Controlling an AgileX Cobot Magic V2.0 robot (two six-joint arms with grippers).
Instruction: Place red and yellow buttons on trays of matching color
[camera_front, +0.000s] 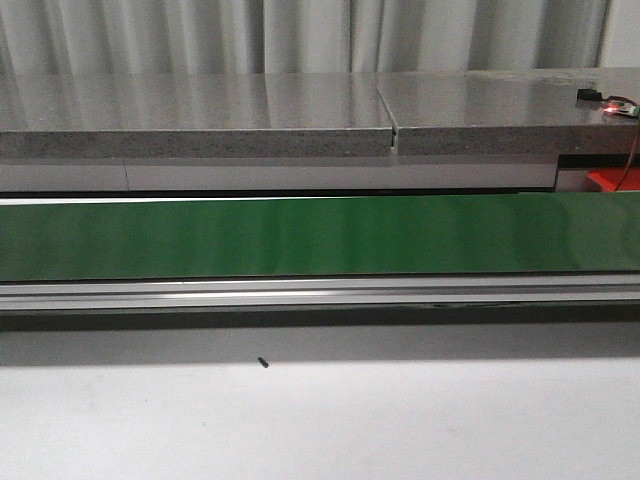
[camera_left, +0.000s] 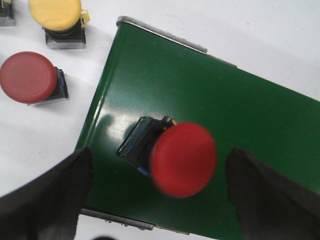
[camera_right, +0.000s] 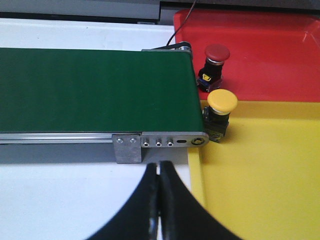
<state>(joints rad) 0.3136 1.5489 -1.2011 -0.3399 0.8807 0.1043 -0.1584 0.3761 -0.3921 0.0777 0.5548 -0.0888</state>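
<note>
Here your wide-spread left gripper straddles a red mushroom-cap button lying tipped on the green conveyor belt; your right gripper is pressed closed, empty.

Glossy green conveyor belt, brushed metal rail, speckled stone-like counter, smooth glossy plastic red tray and yellow tray.
</note>
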